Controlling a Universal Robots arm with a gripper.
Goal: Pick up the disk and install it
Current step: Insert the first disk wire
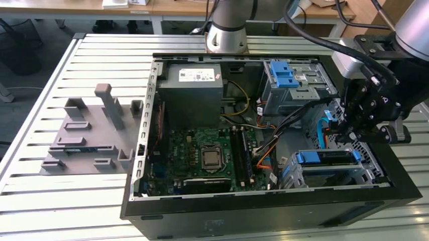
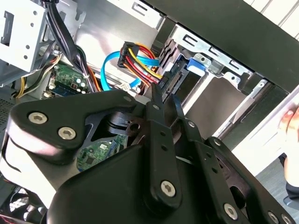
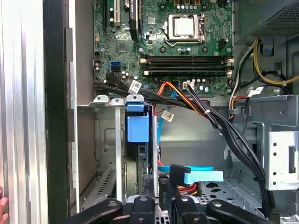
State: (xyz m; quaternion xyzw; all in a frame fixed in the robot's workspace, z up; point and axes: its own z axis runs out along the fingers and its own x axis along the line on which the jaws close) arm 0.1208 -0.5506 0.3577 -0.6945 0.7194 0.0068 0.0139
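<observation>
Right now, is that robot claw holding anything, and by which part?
It cannot be told. The gripper hangs inside the computer case, near the disk sitting in its bay.

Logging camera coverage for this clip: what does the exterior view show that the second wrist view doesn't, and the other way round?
Exterior view: the power supply, the grey fixture on the slatted table, and the arm's base.
Second wrist view: the gripper close up, beside the red-and-yellow cable plug, and a hand at the edge.
Both: the gripper, the blue cable, the open case.
</observation>
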